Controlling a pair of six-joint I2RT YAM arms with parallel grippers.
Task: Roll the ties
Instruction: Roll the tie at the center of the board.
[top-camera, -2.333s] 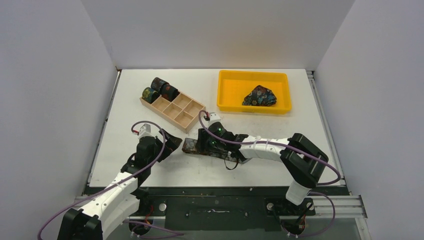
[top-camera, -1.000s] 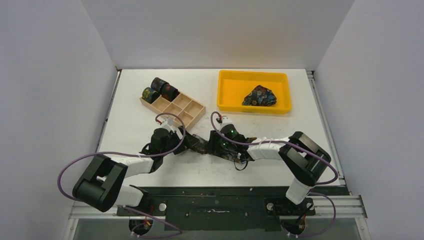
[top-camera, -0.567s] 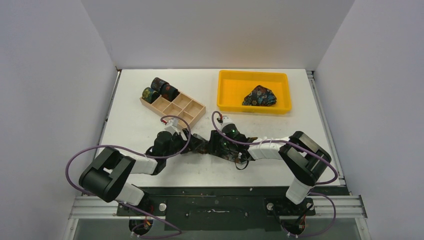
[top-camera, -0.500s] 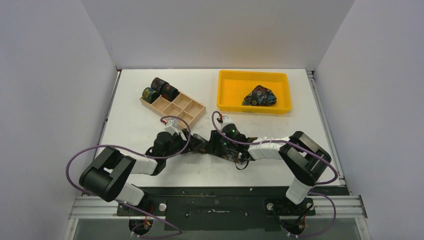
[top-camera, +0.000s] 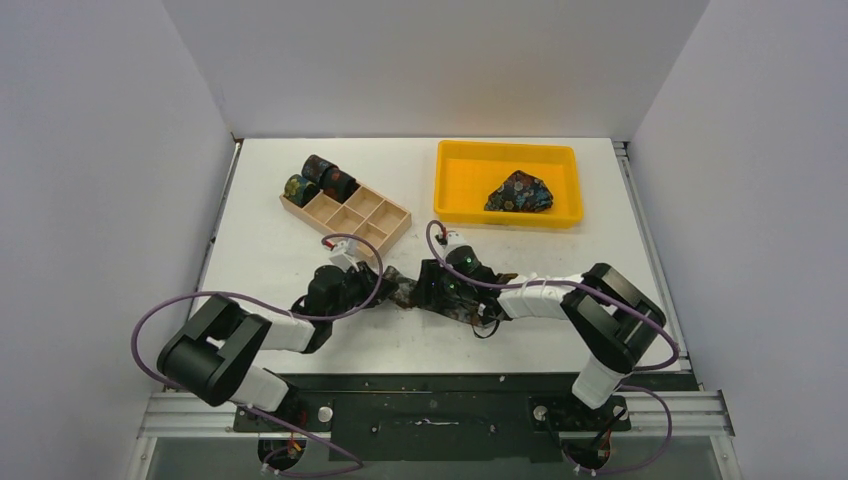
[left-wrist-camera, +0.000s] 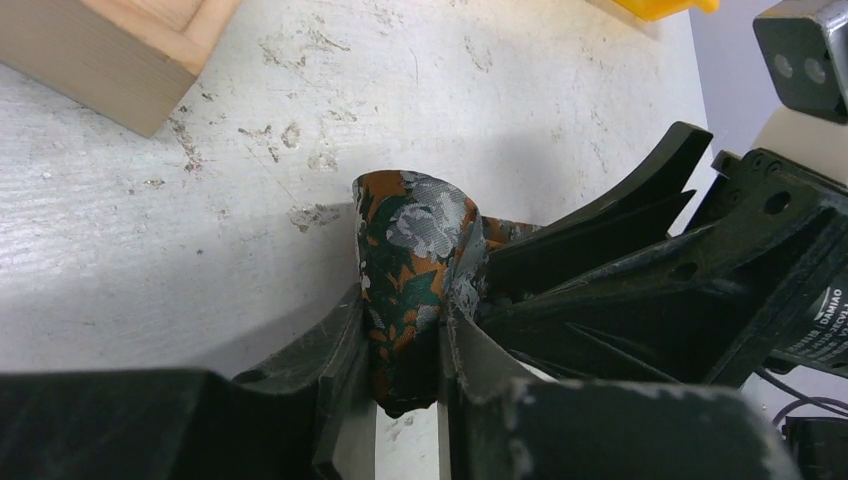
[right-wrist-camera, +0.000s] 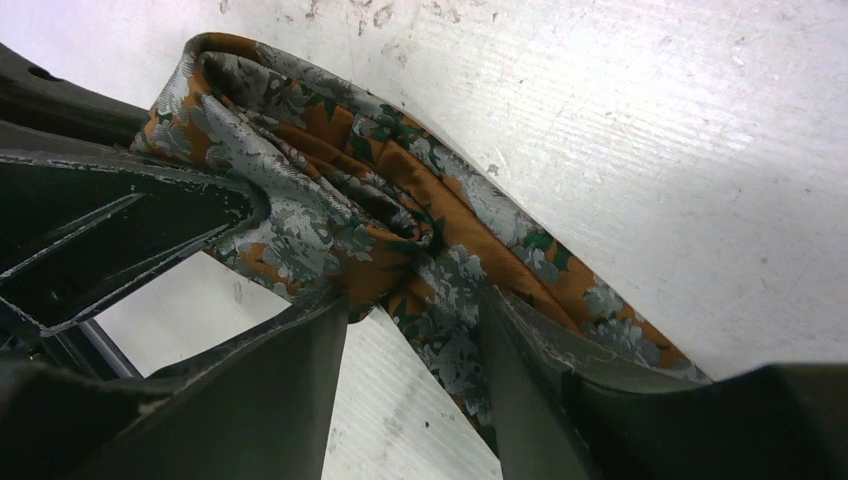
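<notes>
A rust-orange tie with grey and green flowers (top-camera: 405, 291) lies bunched on the white table between my two grippers. In the left wrist view the tie's folded end (left-wrist-camera: 415, 255) stands up, pinched by my left gripper (left-wrist-camera: 405, 350), which is shut on it. My left gripper (top-camera: 378, 283) comes in from the left, and my right gripper (top-camera: 425, 289) faces it close by. In the right wrist view the tie (right-wrist-camera: 400, 220) runs diagonally, and my right gripper (right-wrist-camera: 415, 330) has its half-closed fingertips apart over its bunched fabric. Three rolled ties (top-camera: 320, 178) sit at the wooden box's far end.
The wooden compartment box (top-camera: 345, 210) stands behind the left gripper, and its corner (left-wrist-camera: 110, 50) shows in the left wrist view. A yellow tray (top-camera: 508, 148) at the back right holds a crumpled blue floral tie (top-camera: 520, 192). Grey walls enclose the table.
My left arm has reached in from the left to the tie's end, and its gripper has closed on it. The right gripper stays on the tie, its jaws slightly wider.
</notes>
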